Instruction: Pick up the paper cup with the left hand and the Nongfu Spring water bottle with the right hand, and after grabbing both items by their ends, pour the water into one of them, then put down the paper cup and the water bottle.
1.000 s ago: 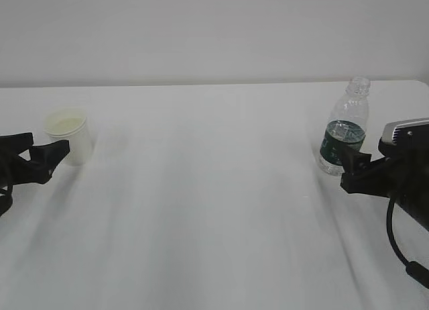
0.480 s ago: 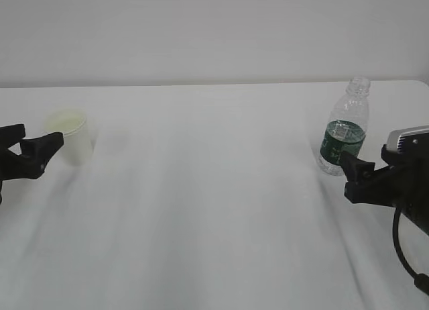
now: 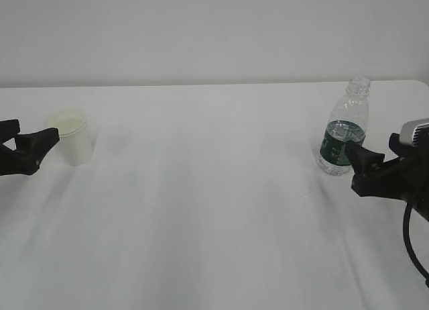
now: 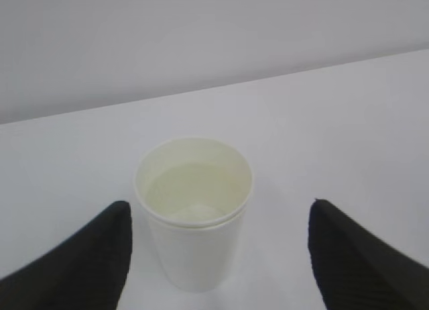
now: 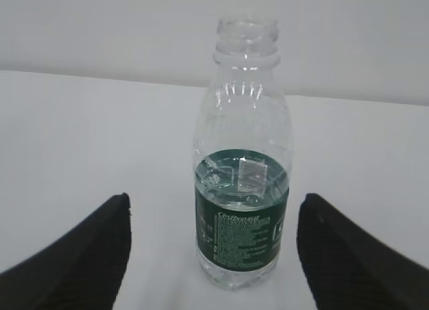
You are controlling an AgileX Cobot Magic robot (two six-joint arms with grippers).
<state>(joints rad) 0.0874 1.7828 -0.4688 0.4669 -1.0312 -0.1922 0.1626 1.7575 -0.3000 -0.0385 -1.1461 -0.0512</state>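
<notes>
Our left gripper (image 4: 214, 256) and right gripper (image 5: 211, 256) stand spread and empty, framing the paper cup (image 4: 194, 213) and Nongfu Spring water bottle (image 5: 242, 169), both upright on the table (image 3: 201, 189).

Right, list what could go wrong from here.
1. The bottle has no cap and holds water up to its label; a knock from the open right gripper beside it could tip it and spill.
2. The paper cup holds liquid and looks light; the open left gripper is just beside it, so a sideways move could topple it.
</notes>
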